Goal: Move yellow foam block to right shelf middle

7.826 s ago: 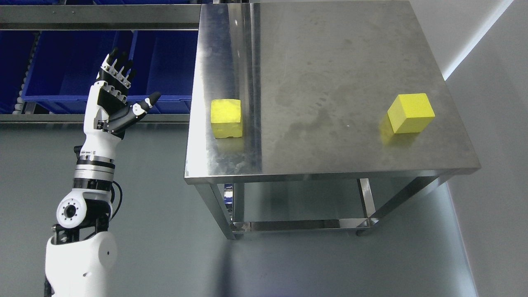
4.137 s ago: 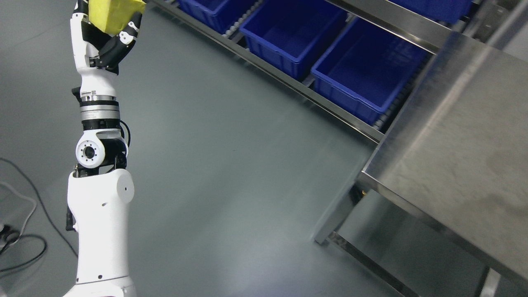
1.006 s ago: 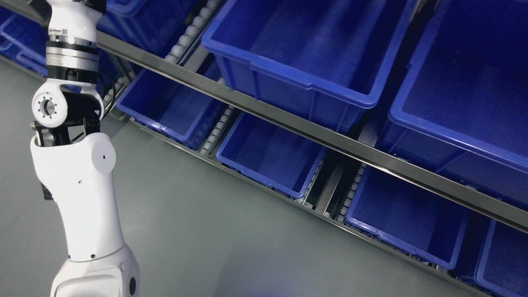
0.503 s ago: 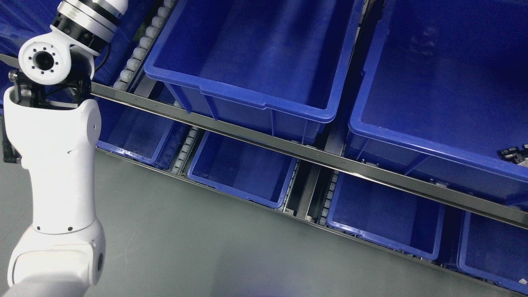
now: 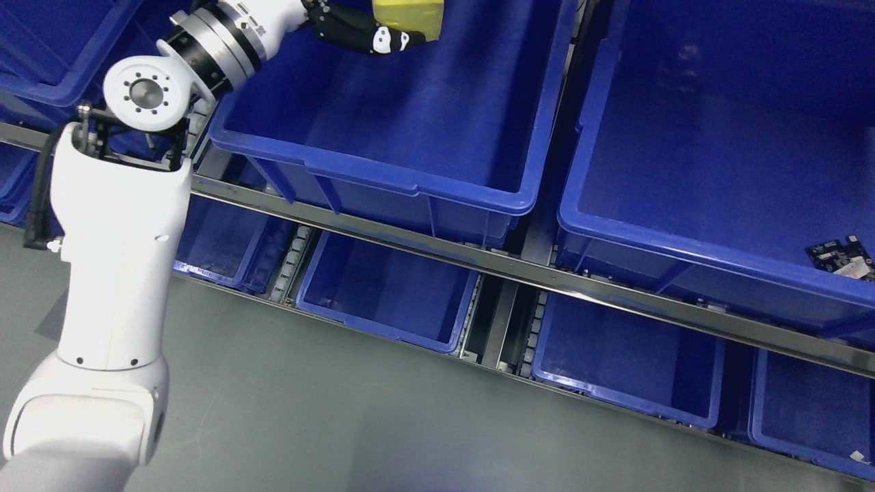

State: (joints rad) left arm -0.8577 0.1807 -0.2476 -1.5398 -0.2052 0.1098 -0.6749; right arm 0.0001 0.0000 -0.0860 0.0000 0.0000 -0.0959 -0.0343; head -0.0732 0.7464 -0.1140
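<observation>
Nearest the camera: grey floor (image 5: pixel 355 424), then the left arm (image 5: pixel 116 273) rising from the lower left — white shell, elbow joint at upper left. Behind it, the lower shelf row of blue bins (image 5: pixel 383 294), then a metal shelf rail (image 5: pixel 506 263) running across. Above the rail: two large blue bins. The left one (image 5: pixel 410 109) sits under the hand; the right one (image 5: pixel 718 137) holds a small circuit board (image 5: pixel 841 256) at its near right edge.

At the top edge, the left hand (image 5: pixel 355 31) has its dark fingers (image 5: pixel 386 41) wrapped under the yellow foam block (image 5: pixel 410 12) — block partly cut off by the frame, held above the left bin's interior, not touching it.

Step in hand, est.: carry/approach phase, release not yet done. Next move calls for confirming the target bin, lowering the block inside the walls, then opening the fingers. Right arm not visible.
</observation>
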